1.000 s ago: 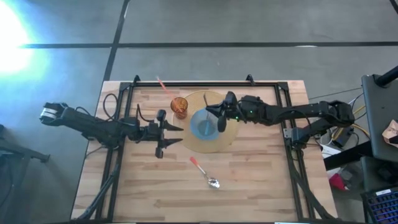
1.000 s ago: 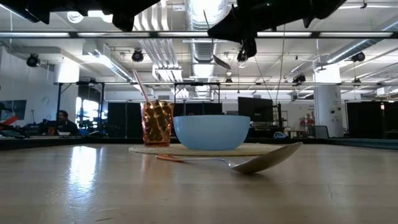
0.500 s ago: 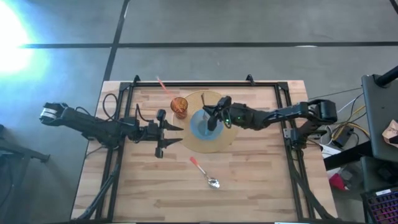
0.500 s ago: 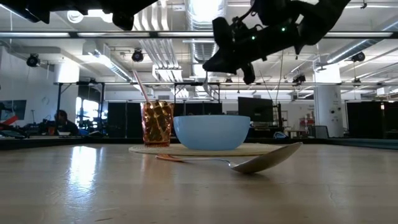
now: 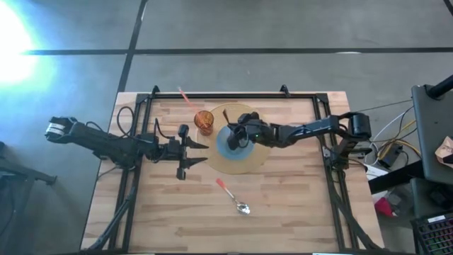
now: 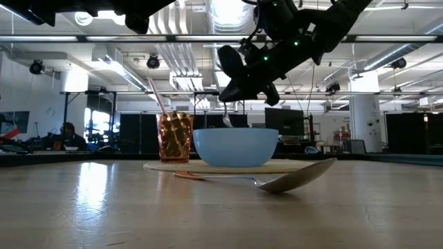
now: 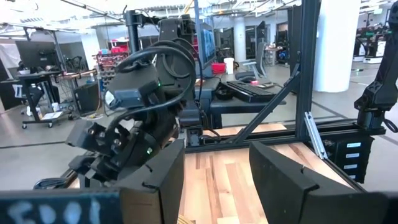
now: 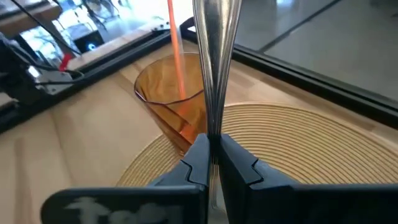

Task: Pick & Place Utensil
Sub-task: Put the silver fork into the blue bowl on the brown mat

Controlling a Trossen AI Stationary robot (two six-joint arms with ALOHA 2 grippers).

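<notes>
Metal utensil (image 8: 214, 68) is clamped in the right gripper (image 5: 242, 134) over the blue bowl (image 5: 231, 142) on the round mat (image 5: 244, 161) near the desk's (image 5: 283, 205) far edge, beside the amber cup (image 5: 204, 120). A spoon (image 5: 232, 196) lies nearer the front edge. Left gripper (image 5: 195, 154), fingers spread, waits left of the mat

Amber cup (image 5: 204, 121) stood on round woven mat (image 5: 251, 162), an orange straw (image 5: 187, 98) leaning out of it. Wooden surface (image 5: 283, 205) ringed by black frame (image 5: 327, 127). Person (image 6: 68, 135) seated far back in the room, low view. Grey floor (image 5: 283, 28) beyond.
</notes>
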